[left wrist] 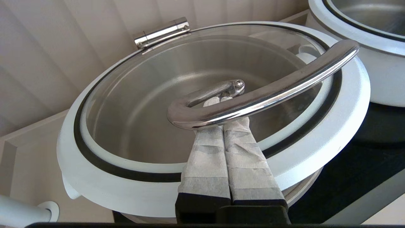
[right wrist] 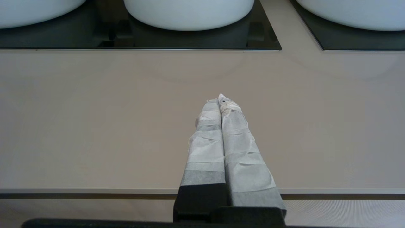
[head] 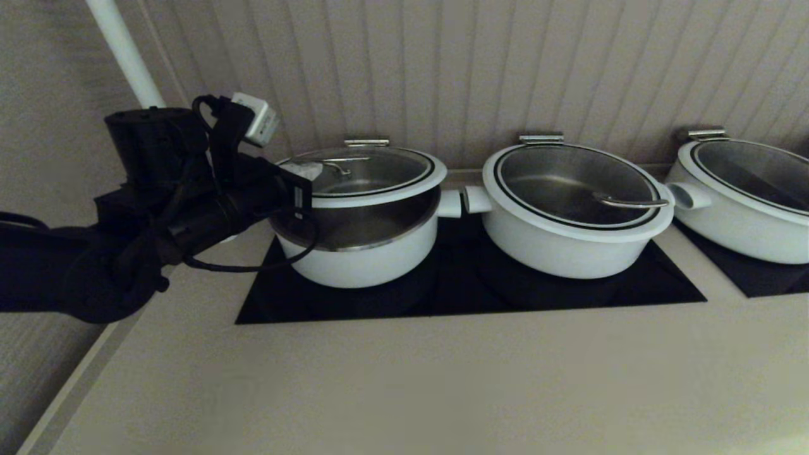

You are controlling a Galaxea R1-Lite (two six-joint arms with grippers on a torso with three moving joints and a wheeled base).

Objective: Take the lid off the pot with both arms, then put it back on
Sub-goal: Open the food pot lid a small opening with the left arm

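The lifting step is in hand. The left pincer has its two fingers pressed together and pushed under the steel loop handle, so the lid hangs tilted above the pot, at the far left part of the table. It looks hinged at the back. The right pincer is closed on nothing, over the bare front edge of the table. Next, I think, the lid must go down slowly and level onto the rim. It is glass with a broad white rim.
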